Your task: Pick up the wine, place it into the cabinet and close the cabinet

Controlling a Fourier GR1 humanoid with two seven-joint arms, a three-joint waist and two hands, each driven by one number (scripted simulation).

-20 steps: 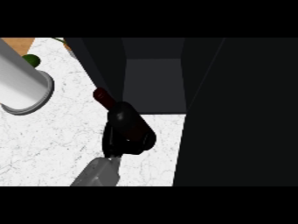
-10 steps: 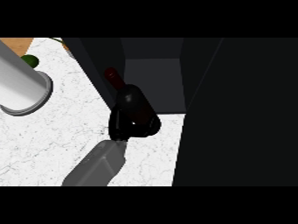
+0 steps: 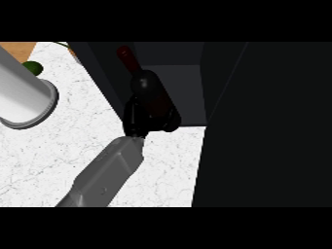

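Observation:
The wine bottle (image 3: 144,83) is dark with a red neck and tilts away from me, its neck reaching into the open cabinet (image 3: 183,92). My left hand (image 3: 151,120) is shut round the bottle's lower body and hides the base. It sits at the cabinet's front edge, over the lower left corner of the opening. The grey forearm (image 3: 107,172) comes in from the lower left. The cabinet's dark door (image 3: 276,126) stands open and fills the right side of the view. My right hand does not show.
A thick grey-white cylinder (image 3: 14,95) slants across the upper left, close to the view. A small green object (image 3: 32,67) peeks out behind it. White marble counter (image 3: 39,160) spreads below, with a wooden strip (image 3: 32,48) at its far left.
My left hand has carried the bottle up and forward, from over the counter to the cabinet's opening. The bottle's neck now shows inside the cabinet.

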